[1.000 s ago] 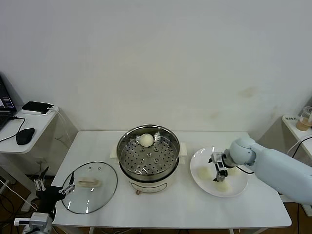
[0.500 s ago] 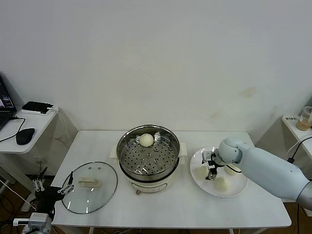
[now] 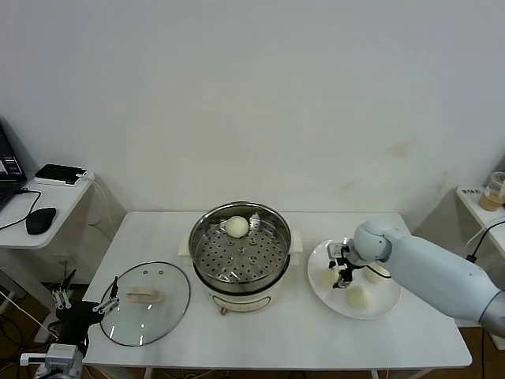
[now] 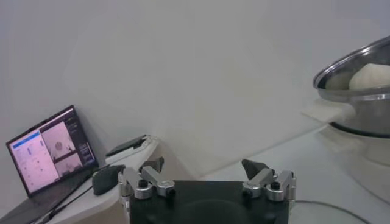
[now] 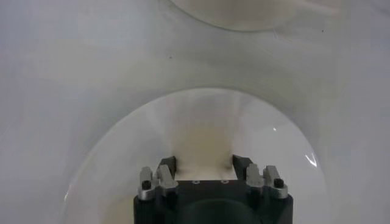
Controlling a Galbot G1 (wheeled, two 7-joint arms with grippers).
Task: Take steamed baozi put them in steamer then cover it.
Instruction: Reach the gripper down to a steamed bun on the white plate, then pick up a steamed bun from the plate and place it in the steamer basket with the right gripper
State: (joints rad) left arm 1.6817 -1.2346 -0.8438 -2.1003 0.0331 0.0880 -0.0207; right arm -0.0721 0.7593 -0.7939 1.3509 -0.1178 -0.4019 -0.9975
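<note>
While a second ago the right gripper (image 3: 342, 274) hung spread over the plate (image 3: 383, 306), its fingers now pinch a baozi (image 3: 329, 276) there. One baozi (image 3: 237, 227) lies in the steamer (image 3: 240, 254); lifting looks next. Left gripper (image 4: 207, 180) waits spread.

a white bench (image 3: 276, 335) carries three things in a row. the steamer (image 3: 240, 257) stands on its cream base about mid-bench. the cover (image 3: 145, 302), clear glass with a cream handle, lies flat to the steamer's left and a little nearer the front edge. a white plate (image 3: 388, 304) sits to the steamer's right, just beside it.
</note>
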